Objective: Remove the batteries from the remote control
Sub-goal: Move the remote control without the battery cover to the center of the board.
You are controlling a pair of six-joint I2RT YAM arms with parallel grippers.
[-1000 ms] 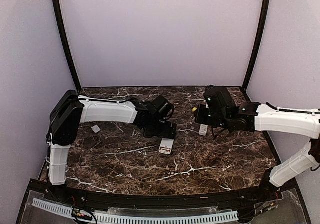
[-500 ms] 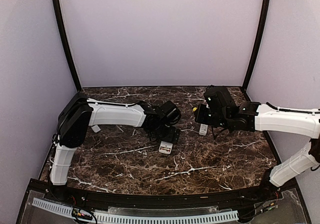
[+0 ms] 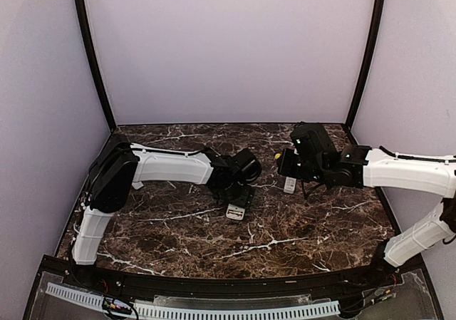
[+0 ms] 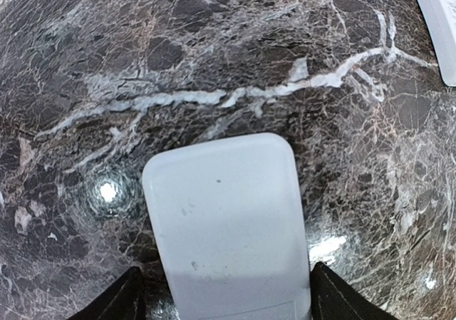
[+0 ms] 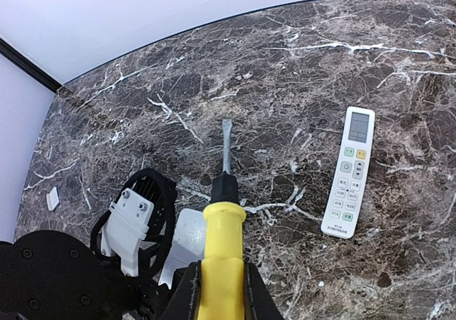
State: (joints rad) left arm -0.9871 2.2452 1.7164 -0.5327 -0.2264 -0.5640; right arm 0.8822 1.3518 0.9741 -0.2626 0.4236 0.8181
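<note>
Currently the left gripper [image 4: 226, 300] stands wide, its fingertips [image 4: 128, 298] straddling one end of a white remote control [image 4: 224, 213] that lies on the marble table [image 4: 214, 49], with a narrow gap at one side only. The batteries cannot be made out. The right gripper [image 5: 221, 291] is clamped on a yellow-handled screwdriver [image 5: 223, 224]. A second remote [image 5: 348, 172] lies face-up nearby.

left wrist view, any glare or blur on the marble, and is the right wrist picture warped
Left wrist: two small bright glare spots on the marble table, either side of the white remote, otherwise sharp. Right wrist: wide-angle bend, the table's far edge curves, and the yellow screwdriver looms large near the lens.
</note>
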